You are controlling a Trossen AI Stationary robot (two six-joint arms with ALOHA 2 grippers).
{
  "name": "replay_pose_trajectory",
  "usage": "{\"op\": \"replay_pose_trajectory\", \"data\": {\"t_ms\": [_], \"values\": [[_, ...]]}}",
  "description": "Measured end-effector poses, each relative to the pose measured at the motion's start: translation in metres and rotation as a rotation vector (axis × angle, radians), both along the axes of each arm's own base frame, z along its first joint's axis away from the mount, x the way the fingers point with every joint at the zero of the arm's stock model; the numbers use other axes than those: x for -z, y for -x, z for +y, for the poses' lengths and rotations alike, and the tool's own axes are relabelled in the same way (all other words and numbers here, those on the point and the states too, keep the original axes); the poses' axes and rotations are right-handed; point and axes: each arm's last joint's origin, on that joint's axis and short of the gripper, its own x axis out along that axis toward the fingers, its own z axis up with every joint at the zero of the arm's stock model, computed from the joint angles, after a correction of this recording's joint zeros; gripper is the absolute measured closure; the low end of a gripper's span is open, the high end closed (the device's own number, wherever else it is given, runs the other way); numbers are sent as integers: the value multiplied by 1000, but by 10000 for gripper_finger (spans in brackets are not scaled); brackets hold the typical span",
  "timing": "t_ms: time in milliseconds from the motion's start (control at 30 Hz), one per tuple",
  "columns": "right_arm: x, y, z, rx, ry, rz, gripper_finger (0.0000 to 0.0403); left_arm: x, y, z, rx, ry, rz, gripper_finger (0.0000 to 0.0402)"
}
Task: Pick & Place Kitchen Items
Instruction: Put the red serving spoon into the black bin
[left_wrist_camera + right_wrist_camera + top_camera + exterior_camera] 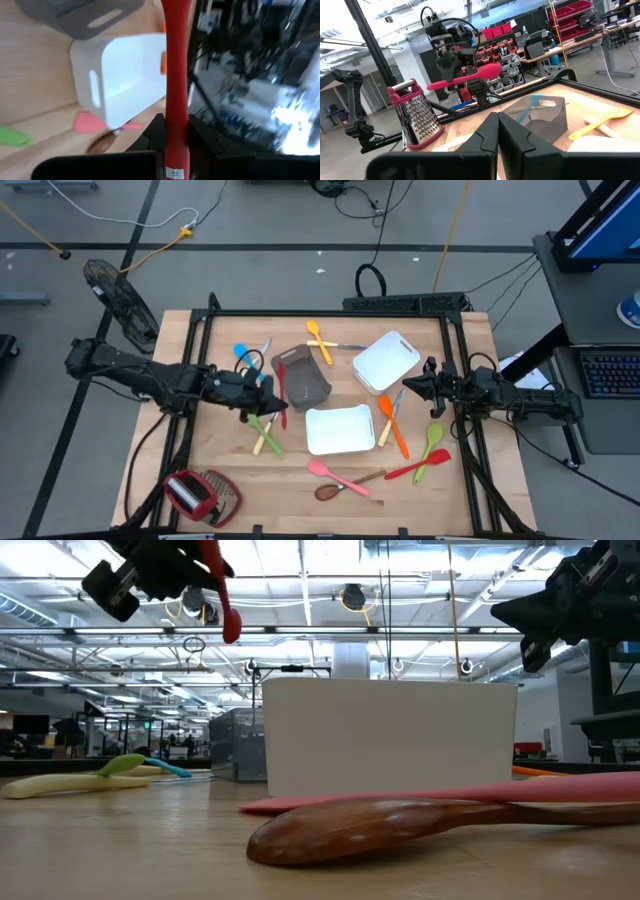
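Observation:
My left gripper hovers over the table's left half, just left of the grey bin, and is shut on a red plastic spoon. The spoon also shows high up in the low view, red spoon, and in the right wrist view, red spoon. My right gripper waits shut and empty at the table's right side, beside the far white tray. The other kitchen items lie flat on the wood: blue spoon, yellow spatula, orange utensil, green spoon, pink spatula, wooden spoon. My left gripper pinches the red spoon's handle between its two fingers, near the handle's free end. The fingers come from the table's left, slanting a little downward, and lie across the handle. The spoon is lifted clear of the table, its bowl end sticking out beyond the fingers.
A second white tray sits at the table's middle near side. A red-and-mesh grater stands at the near left corner. A red spatula and a green and a pale utensil lie on the wood. A black frame rims the table.

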Motion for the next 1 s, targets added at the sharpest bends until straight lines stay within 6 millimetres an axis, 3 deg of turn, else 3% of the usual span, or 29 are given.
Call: {"op": "replay_pose_trajectory", "data": {"t_ms": [300,533,700,1000], "values": [[0,0,0,2,0,1,403,4,-11,7,-161,57,2,362],[0,0,0,2,0,2,403,7,-49,16,-129,92,70,362],[0,0,0,2,0,1,403,9,-64,30,-115,149,98,362],[0,0,0,-1,0,2,403,32,-67,57,-83,309,290,362]]}}
